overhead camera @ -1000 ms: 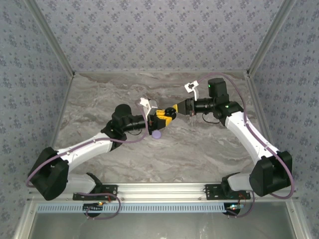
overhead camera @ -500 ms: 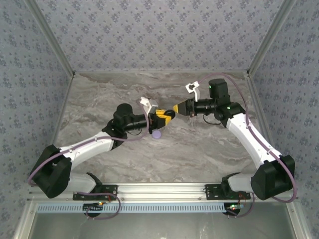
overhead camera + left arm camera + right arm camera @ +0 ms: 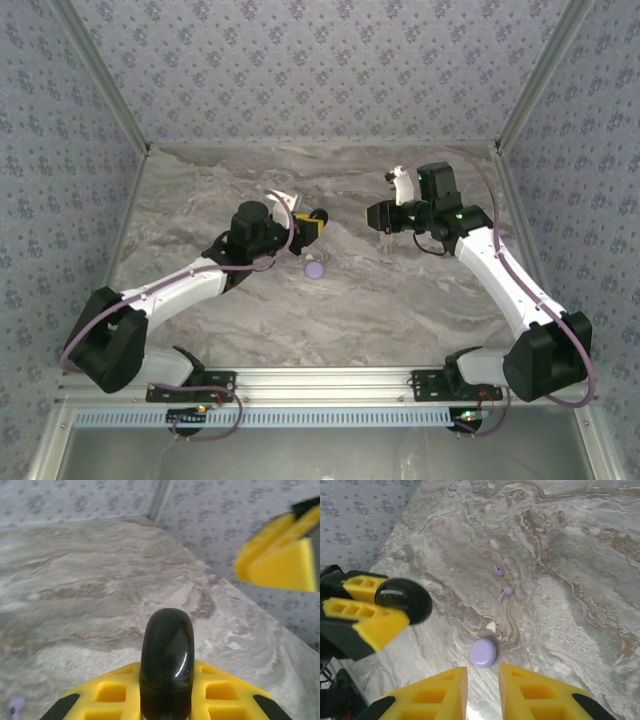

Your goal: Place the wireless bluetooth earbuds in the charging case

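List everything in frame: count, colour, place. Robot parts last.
earbuds: two, lavender, loose on the table, close together
charging case: one, lavender, round, on the table, near the earbuds but apart from them
black disc: one, glossy black, clamped in the left gripper, off the table
table: one, grey marble pattern
walls: three sides, grey-blue patterned
left gripper: one, yellow fingers, shut on the black disc
right gripper: one, yellow fingers, slightly parted, empty
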You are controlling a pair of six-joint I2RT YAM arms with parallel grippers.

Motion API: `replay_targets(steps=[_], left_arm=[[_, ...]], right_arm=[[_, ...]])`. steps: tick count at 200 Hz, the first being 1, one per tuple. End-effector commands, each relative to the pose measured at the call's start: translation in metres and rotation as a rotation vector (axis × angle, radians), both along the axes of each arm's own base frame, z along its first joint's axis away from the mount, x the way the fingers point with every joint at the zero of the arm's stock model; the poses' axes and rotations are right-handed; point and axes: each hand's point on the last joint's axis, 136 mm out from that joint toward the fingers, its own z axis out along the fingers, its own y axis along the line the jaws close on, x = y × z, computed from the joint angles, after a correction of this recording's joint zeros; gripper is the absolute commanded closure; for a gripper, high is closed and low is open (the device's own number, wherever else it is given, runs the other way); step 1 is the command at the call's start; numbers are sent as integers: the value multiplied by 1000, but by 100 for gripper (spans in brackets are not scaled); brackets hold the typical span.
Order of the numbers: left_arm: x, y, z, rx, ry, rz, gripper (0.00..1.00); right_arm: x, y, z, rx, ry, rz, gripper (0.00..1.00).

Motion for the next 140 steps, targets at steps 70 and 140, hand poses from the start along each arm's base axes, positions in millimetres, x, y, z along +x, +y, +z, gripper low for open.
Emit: replay_targets(steps=[70, 140], left_arm=[[44, 5, -58, 91, 334, 93, 78], [88, -25, -107, 91, 498, 33, 80]], right_arm=[[-2, -15, -10, -60, 16, -46, 73], [-5, -17, -16, -66, 35, -51, 73]])
